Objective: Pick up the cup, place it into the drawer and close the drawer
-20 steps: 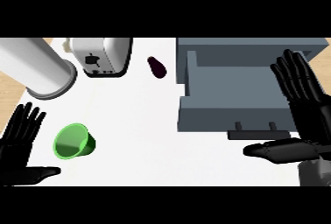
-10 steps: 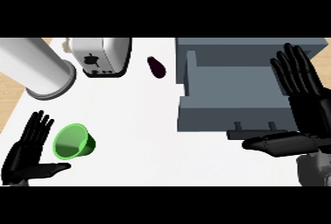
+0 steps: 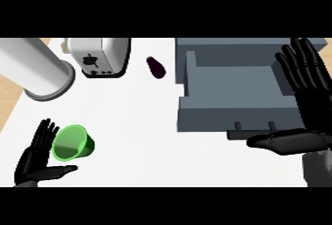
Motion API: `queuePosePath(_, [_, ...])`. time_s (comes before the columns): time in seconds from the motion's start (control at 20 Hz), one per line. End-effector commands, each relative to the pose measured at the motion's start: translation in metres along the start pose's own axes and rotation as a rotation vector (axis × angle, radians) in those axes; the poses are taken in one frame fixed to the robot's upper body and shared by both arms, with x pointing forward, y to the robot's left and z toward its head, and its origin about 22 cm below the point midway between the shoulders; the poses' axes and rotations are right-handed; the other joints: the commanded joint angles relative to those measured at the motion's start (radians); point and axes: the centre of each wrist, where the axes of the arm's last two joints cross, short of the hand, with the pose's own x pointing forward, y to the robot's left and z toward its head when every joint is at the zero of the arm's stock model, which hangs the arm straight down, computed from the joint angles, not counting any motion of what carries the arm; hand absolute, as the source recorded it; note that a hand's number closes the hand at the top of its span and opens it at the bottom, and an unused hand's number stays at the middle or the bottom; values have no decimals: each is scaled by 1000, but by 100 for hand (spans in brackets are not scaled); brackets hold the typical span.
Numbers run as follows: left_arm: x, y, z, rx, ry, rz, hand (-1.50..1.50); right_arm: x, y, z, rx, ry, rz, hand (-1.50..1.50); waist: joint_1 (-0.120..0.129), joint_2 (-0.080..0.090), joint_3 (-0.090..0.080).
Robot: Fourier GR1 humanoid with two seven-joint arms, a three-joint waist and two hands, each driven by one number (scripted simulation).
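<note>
A green cup (image 3: 73,143) lies on its side on the white counter (image 3: 136,132) at the lower left, mouth toward the left. My left hand (image 3: 37,160) is open right beside the cup's mouth, fingers straight, thumb below it, not curled round it. The grey drawer (image 3: 236,94) stands pulled open at the right, its handle (image 3: 254,130) facing the front. My right hand (image 3: 304,110) is open over the drawer's right side, fingers pointing up, thumb stretched left beside the handle.
A white toaster (image 3: 99,56) stands at the back, with a large grey cylinder (image 3: 32,70) to its left. A dark purple eggplant (image 3: 156,67) lies between the toaster and the drawer.
My left hand has moved right, closing in on the cup. My right hand has shifted slightly up near the drawer's handle.
</note>
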Motion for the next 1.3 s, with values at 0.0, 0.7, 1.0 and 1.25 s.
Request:
queuePosePath(0.0, [-14,-7,6,-11,-45,4,-150,1,15,22,3,12,7,-150,-2,-1,0])
queuePosePath(0.7, [-20,-15,-1,-48,-88,26,-150,11,-10,-15,16,6,-11,-150,-6,5,-2])
queuePosePath(1.0, [-31,-32,5,-51,-120,81,-150,-8,-8,6,13,6,2,-150,-12,6,-3])
queuePosePath(1.25, [-27,-38,-6,-127,-103,179,-150,-5,-11,0,2,7,12,-150,-9,6,-3])
